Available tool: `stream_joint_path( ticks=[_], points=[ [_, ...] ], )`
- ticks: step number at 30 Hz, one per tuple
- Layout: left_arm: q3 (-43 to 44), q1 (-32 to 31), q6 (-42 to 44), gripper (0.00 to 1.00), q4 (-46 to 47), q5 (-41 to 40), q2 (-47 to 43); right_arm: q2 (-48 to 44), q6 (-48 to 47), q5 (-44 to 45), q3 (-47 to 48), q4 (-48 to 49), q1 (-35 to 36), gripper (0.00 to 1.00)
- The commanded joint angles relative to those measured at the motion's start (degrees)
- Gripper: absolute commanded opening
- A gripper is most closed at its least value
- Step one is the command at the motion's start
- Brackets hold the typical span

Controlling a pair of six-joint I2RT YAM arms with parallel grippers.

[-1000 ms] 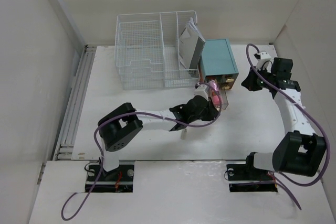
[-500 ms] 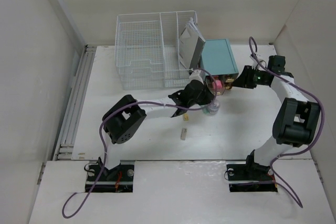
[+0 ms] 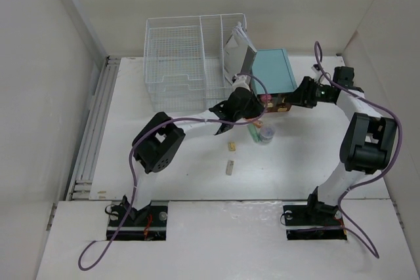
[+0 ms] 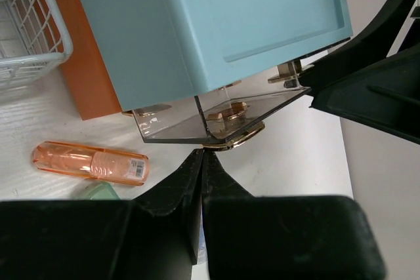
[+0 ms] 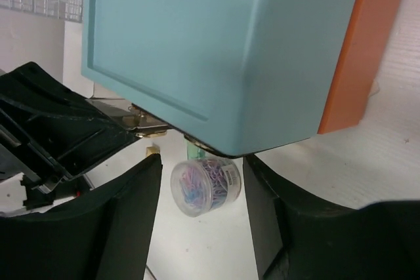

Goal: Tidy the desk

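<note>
The desk [image 3: 295, 162] is a flat, matte white tabletop.

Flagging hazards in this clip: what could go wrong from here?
1. The left fingers and right fingers crowd the same clear drawer at the teal box front; they could collide.
2. The paper-clip jar and orange tube lie loose on the desk near that drawer; a sweep might knock them away.

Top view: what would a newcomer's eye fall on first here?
The teal box in the far middle of the desk, with both grippers at its front: the left gripper shut at the gold drawer handle, the right gripper open beside it. A white wire basket stands left of the box; a jar of paper clips sits before it.
</note>
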Motion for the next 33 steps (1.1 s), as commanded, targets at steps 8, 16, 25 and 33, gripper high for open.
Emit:
stream_joint_path(
  ticks=[8, 16, 25, 33],
  points=[
    [4.3, 2.43, 1.41, 0.0, 0.1, 0.59, 1.24, 0.3, 10.37, 3.89, 0.48, 11.04, 3.61, 0.58],
    [6.67, 3.04, 1.41, 0.0, -1.04, 0.06, 2.39, -0.92, 14.68, 9.07, -1.45, 15.08, 5.37, 0.55],
    [7.81, 3.04, 1.94, 0.0, -1.74, 0.06, 2.91, -4.96, 13.54, 10.66, -6.11, 14.13, 5.89, 0.25],
    [5.71, 3.04, 1.94, 0.0, -1.22, 0.06, 1.86, -11.21, 6.34, 11.19, -13.05, 6.57, 4.58, 0.24]
  ],
)
